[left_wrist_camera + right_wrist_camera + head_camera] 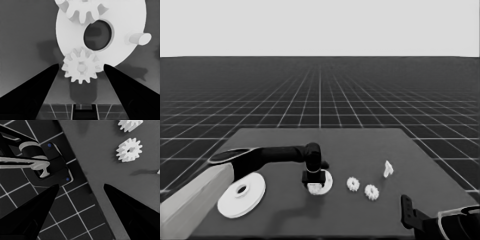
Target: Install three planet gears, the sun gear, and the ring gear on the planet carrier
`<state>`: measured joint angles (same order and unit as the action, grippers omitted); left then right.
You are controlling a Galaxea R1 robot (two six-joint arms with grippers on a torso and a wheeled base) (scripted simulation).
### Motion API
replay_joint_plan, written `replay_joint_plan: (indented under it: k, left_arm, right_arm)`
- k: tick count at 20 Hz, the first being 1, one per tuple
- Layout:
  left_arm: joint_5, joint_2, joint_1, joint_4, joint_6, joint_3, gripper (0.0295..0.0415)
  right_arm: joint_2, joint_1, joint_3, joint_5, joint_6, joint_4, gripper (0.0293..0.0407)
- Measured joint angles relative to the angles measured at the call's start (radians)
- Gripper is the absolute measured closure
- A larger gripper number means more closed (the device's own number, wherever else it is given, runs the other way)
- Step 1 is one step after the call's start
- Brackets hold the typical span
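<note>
My left gripper (313, 180) (81, 65) hangs open over the near rim of the planet carrier, the smaller round part (326, 181) (125, 20), at the table's middle. One planet gear (81, 68) sits on the carrier between my fingers, which stand just off its teeth. A second gear (82, 10) sits on the carrier beyond the centre hole. A bare peg (138, 38) rises from the carrier's rim. Two more gears (353, 184) (371, 192) lie loose to the right. The ring gear, the larger round part (240, 195), lies flat at the left. My right gripper (406, 210) (81, 185) waits open at the near right corner.
A thin white piece (388, 169) stands to the right of the loose gears. The right wrist view shows the two loose gears (129, 149) (130, 123) near the table's edge, and dark machinery with blue lights (47, 167) past it.
</note>
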<state>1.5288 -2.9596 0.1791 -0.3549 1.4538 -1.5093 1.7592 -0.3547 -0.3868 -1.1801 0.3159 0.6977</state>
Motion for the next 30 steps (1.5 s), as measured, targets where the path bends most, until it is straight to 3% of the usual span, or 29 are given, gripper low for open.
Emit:
replay_joint_plan:
  k: [2, 4, 6, 12, 13, 14, 16, 18, 22, 23, 24, 26, 30]
  left_arm:
    - [0.000, 0.000, 0.000, 0.000, 0.000, 0.000, 0.0326]
    - [0.030, 0.017, -0.105, 0.104, 0.054, 0.078, 0.0326]
    - [0.033, 0.019, -0.148, 0.145, 0.066, 0.093, 0.0326]
    - [0.034, 0.019, -0.168, 0.166, 0.070, 0.098, 0.0326]
    - [-0.324, 0.286, -0.274, 0.117, -0.414, 0.470, 0.0303]
    - [-0.542, 0.661, -0.379, 0.087, -0.913, 0.724, 0.0301]
    - [-0.745, 1.026, -0.473, 0.059, -1.496, 0.963, 0.0317]
    - [-0.815, 1.145, -0.504, 0.050, -1.698, 1.048, 0.0324]
    - [-0.848, 1.198, -0.519, 0.045, -1.792, 1.086, 0.0326]
    - [-0.850, 1.201, -0.520, 0.045, -1.797, 1.089, 0.0326]
    - [-0.851, 1.202, -0.521, 0.045, -1.800, 1.090, 0.0326]
    - [-0.852, 1.204, -0.521, 0.045, -1.803, 1.091, 0.0326]
    - [-0.852, 1.205, -0.521, 0.045, -1.804, 1.091, 0.0326]
  right_arm:
    - [0.000, 0.000, 0.000, 0.000, 0.000, 0.000, 0.0315]
    - [0.000, 0.000, 0.000, 0.000, 0.000, 0.000, 0.0315]
    - [0.000, 0.000, 0.000, 0.000, 0.000, 0.000, 0.0315]
    - [0.000, 0.000, 0.000, 0.000, 0.000, 0.000, 0.0315]
    - [0.000, 0.000, 0.000, 0.000, 0.000, 0.000, 0.0315]
    - [0.000, 0.000, 0.000, 0.000, 0.000, 0.000, 0.0315]
    - [0.000, 0.000, 0.000, 0.000, 0.000, 0.000, 0.0315]
    - [0.000, 0.000, 0.000, 0.000, 0.000, 0.000, 0.0315]
    - [0.000, 0.000, 0.000, 0.000, 0.000, 0.000, 0.0315]
    - [0.216, 0.227, -0.156, -0.226, 0.459, -0.221, 0.0304]
    - [0.366, 0.304, -0.337, -0.287, 0.695, -0.342, 0.0307]
    - [0.488, 0.333, -0.558, -0.312, 0.855, -0.445, 0.0313]
    - [0.548, 0.338, -0.684, -0.320, 0.911, -0.491, 0.0315]
